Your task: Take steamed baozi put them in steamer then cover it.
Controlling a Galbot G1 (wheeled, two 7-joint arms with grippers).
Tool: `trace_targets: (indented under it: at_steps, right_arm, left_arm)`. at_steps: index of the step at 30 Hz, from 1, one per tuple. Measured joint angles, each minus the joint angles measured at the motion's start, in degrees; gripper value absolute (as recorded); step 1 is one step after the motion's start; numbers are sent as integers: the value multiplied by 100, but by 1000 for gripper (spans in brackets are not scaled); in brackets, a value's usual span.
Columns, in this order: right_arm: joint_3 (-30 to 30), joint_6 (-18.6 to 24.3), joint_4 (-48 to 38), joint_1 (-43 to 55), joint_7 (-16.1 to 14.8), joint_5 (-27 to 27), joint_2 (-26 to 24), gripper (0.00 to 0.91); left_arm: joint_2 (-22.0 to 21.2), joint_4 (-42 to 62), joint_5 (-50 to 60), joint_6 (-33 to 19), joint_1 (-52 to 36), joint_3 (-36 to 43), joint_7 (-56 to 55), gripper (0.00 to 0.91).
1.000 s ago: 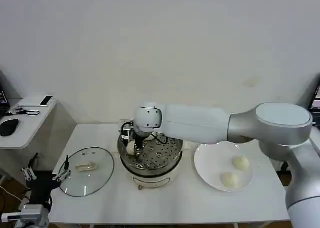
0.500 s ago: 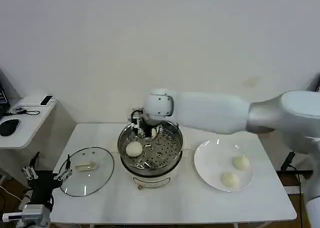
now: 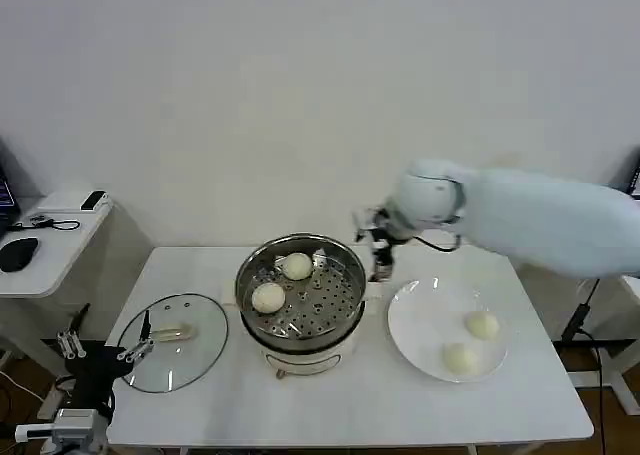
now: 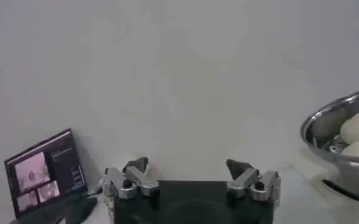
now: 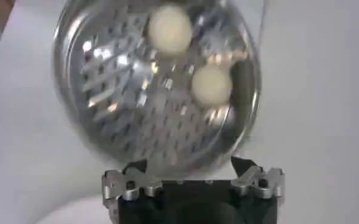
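Observation:
The steamer stands mid-table with two steamed baozi lying on its perforated tray. Two more baozi rest on the white plate to its right. My right gripper hangs open and empty above the gap between steamer and plate; its wrist view looks down on the steamer and both baozi beyond the open right gripper. The cover lies flat on the table's left part. My left gripper is parked open off the front left corner, beside the cover.
A low side table with a mouse and small devices stands at the far left. A small screen shows in the left wrist view. The steamer sits off to the side there. The wall runs close behind the table.
My right gripper let go of the second baozi on the tray, then rose out of the steamer and swung right toward the plate. The left arm has barely moved.

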Motion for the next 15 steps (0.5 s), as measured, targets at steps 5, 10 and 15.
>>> trace_targets:
  at_steps: [5,10,15]
  right_arm:
    - [46,321,333,-289,-187,-514,-864,907]
    - [185,591,552,-679,-345,-1027,-1570,907]
    - [480,709,630,-1212,-399,-1458,-2020,907]
  left_arm:
    - [-2,55,64,1,-31,88,0,907]
    - [-13,107,123,1,-48,189,0,907]
    - [-25,165,153,0,-71,274,-2,907]
